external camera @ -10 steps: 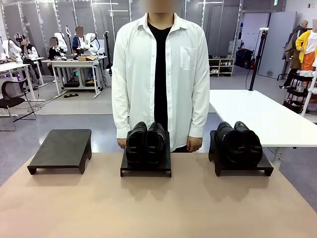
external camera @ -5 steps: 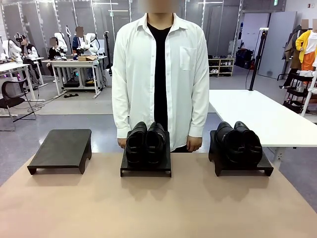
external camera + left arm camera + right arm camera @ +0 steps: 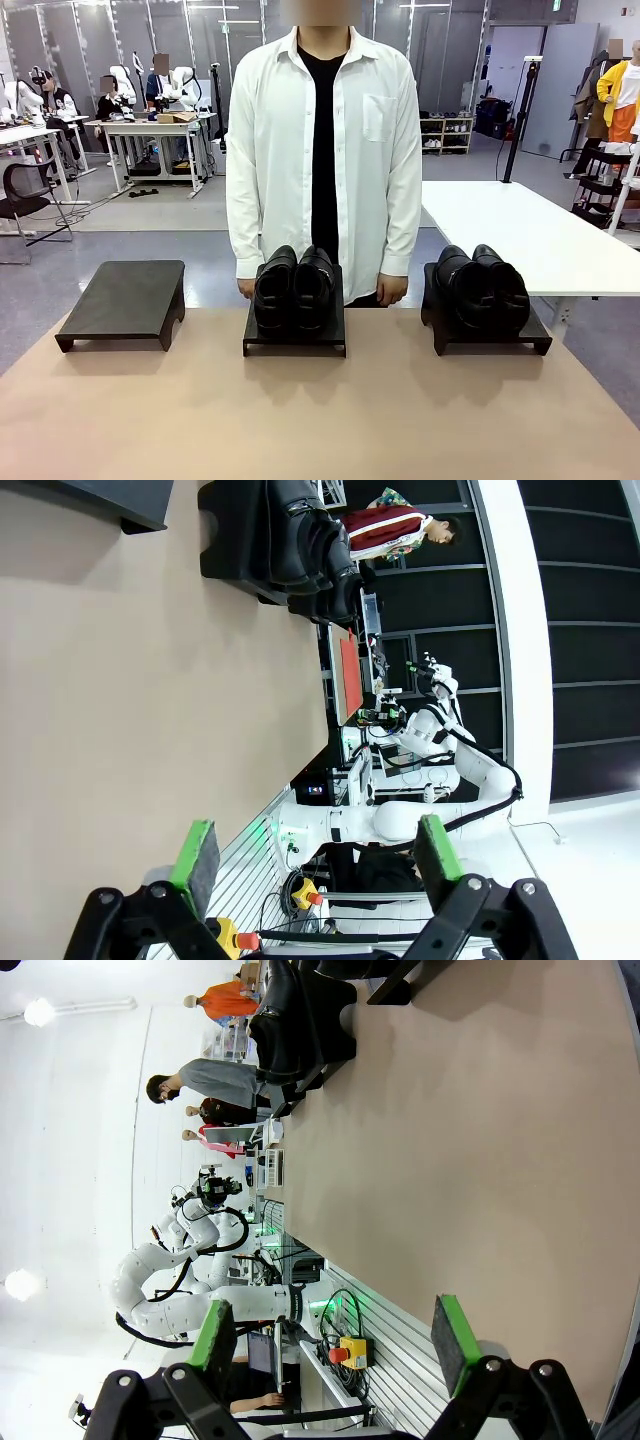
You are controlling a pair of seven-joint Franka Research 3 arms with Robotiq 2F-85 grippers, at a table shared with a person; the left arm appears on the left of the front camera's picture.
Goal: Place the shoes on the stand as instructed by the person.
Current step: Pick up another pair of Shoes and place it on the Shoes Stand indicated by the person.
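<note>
- Shoes, two pairs of glossy black leather lace-ups, sat on low black stands along the far edge of the tan table [image 3: 320, 420]: one pair [image 3: 294, 288] on the middle black stand [image 3: 295, 342], the other pair [image 3: 482, 285] on the black stand to the robot's right [image 3: 492, 335].
- A third low black stand [image 3: 125, 300], on the robot's left, carried nothing on its top.
- The person in a white open shirt over a black tee [image 3: 322, 150] stood just behind the middle stand, both arms hanging straight down, one hand [image 3: 392, 291] beside the stand and the other hand [image 3: 246, 289] in view on its other side.
- The left gripper [image 3: 315, 850] was held over the near edge of the table with its green-padded fingers [image 3: 196, 852] spread wide apart and nothing between them; far ahead of it, at the opposite end of the tabletop, a shoe-laden stand [image 3: 240, 535] showed in the wrist view.
- The right gripper [image 3: 335, 1345] was posed likewise at the near edge, its green pads [image 3: 452, 1340] well apart and empty, with bare tabletop ahead of them and a pair of shoes on a stand [image 3: 300, 1020] far beyond.
- Neither gripper touched a shoe or a stand.
</note>
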